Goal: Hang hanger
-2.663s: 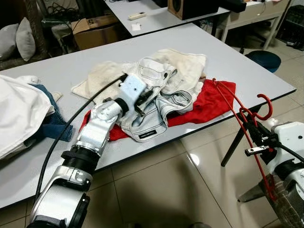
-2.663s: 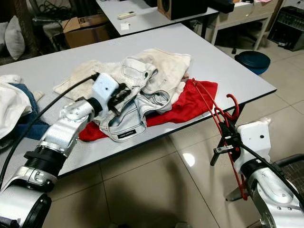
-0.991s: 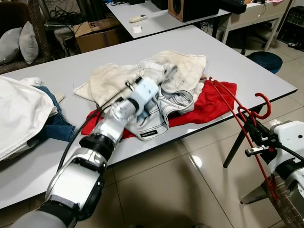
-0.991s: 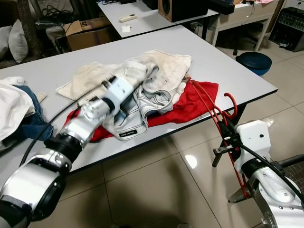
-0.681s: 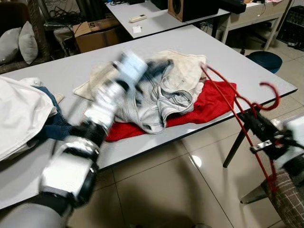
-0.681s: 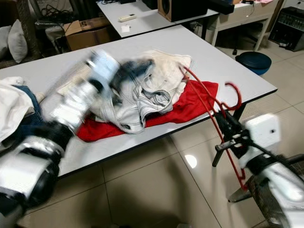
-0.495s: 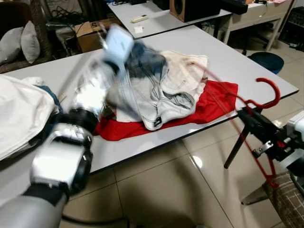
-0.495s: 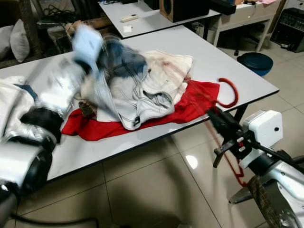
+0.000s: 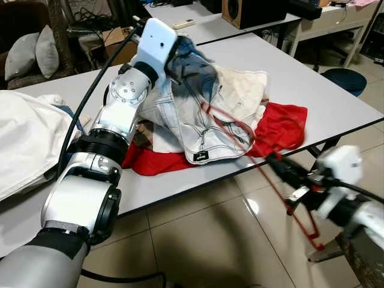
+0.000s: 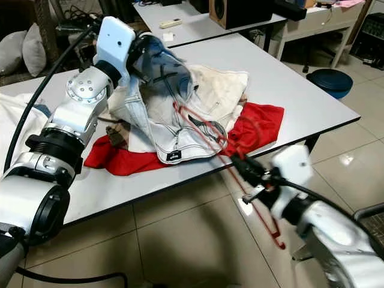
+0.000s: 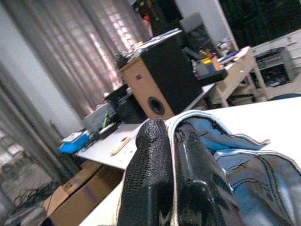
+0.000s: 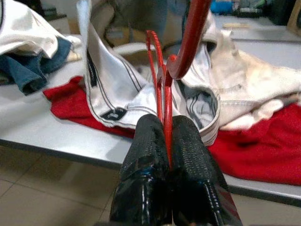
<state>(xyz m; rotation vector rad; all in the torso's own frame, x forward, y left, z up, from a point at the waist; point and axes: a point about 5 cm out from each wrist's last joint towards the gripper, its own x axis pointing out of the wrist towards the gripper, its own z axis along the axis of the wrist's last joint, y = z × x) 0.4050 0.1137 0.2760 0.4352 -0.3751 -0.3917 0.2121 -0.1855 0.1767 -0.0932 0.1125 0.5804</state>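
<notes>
My left gripper (image 9: 173,53) is raised over the grey table (image 9: 312,78) and shut on the waistband of a pale denim garment (image 9: 198,126). The garment hangs from it down onto the pile. In the left wrist view the two fingers (image 11: 146,174) pinch the light blue hem (image 11: 221,136). My right gripper (image 10: 239,166) is just off the table's front edge, shut on a red wire hanger (image 10: 201,126). The hanger's long end reaches up and left against the lifted garment. In the right wrist view the red hanger (image 12: 160,61) runs between the closed fingers (image 12: 146,160) toward the cloth.
A red cloth (image 9: 285,123) and a cream garment (image 9: 246,90) lie under the denim. White cloth (image 9: 24,138) covers the table's left end. Behind stands a second table with a speaker (image 9: 255,9); a cardboard box (image 9: 114,42) and a blue round object (image 9: 342,78) sit on the tiled floor.
My left gripper has lifted the denim garment up off the pile. My right arm has swung left and brought the hanger's end from beside the table up against the raised garment.
</notes>
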